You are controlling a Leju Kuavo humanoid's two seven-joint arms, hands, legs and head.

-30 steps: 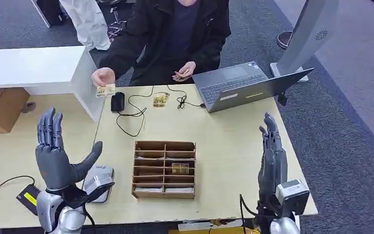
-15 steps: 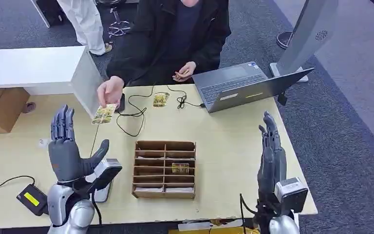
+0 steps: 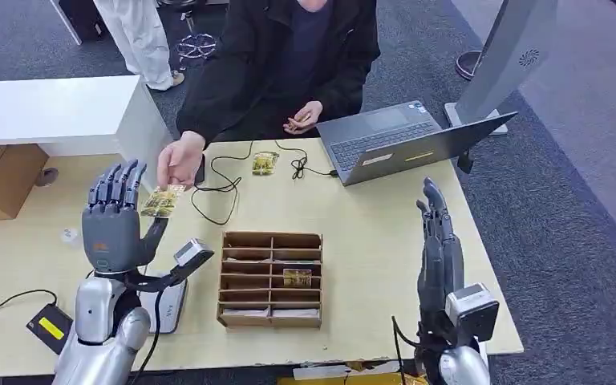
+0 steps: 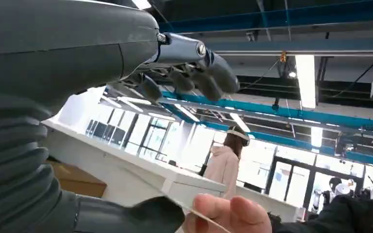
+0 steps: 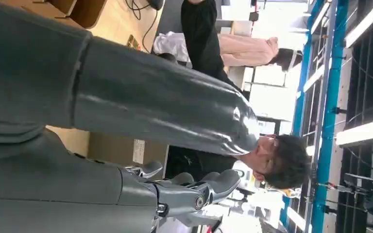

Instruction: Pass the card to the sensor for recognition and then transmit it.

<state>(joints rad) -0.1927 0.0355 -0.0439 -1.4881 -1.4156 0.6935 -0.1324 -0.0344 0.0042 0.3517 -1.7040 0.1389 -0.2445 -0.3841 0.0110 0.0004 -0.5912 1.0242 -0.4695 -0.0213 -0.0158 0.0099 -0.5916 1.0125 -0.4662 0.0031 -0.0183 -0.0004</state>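
Left robot hand [image 3: 114,220] spread beside person's card [image 3: 162,201], print unreadable

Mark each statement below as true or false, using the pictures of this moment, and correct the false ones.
1. A person's hand holds a card next to the robot's raised left hand. True.
2. The right hand grips a card. False: it holds nothing, and its fingers point upward.
3. The wooden organizer on the table contains at least one card in a compartment. True.
4. The laptop is closed. False: it is open, its keyboard visible.
5. Another card lies on the table near the black cables. True.
6. The left hand already grips the card alone. False: the person's fingers hold the card, and the left hand's fingers are spread.
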